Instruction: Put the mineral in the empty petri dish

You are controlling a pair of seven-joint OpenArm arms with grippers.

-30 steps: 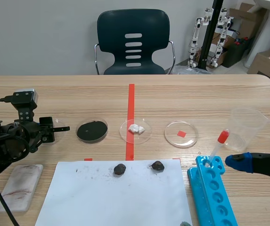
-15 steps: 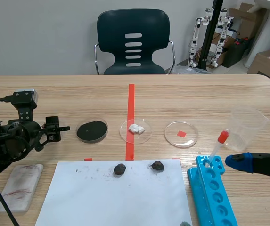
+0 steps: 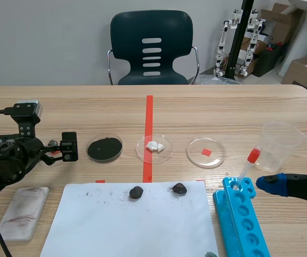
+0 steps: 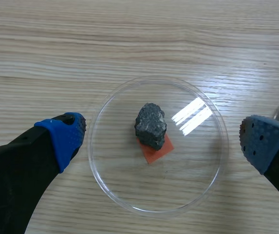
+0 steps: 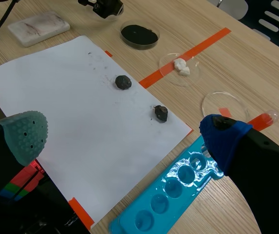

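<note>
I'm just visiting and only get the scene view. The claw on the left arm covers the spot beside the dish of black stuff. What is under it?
Observer: The left wrist view shows a clear round petri dish directly below the left claw, with a dark grey rough mineral lying inside it.
Visitor: So is the claw gripping that stone?
Observer: No. Its blue-padded fingers stand wide apart, one on either side of the dish, and the mineral lies free between them.
</note>
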